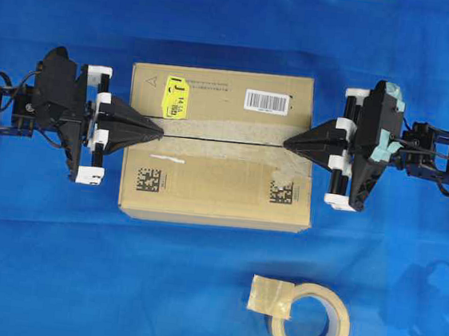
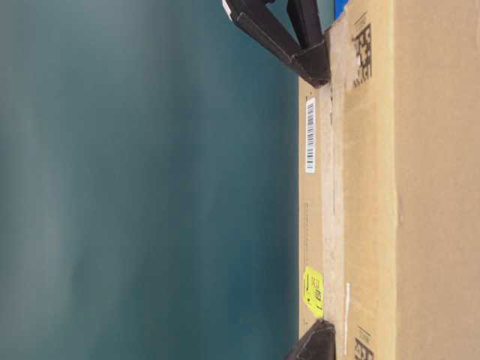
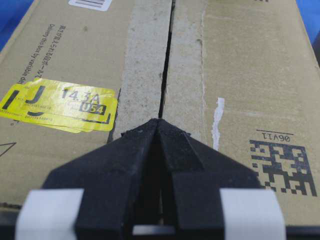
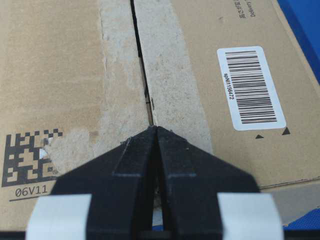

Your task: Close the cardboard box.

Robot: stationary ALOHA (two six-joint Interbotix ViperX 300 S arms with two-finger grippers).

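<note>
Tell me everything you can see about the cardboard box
The cardboard box is brown corrugated card, lying flat on the blue cloth, its two top flaps down and meeting at a narrow dark seam edged with pale torn-tape residue. It carries a yellow sticker, a white barcode label and black square codes. The left gripper and right gripper, both shut, rest their tips over the seam's ends.
</note>
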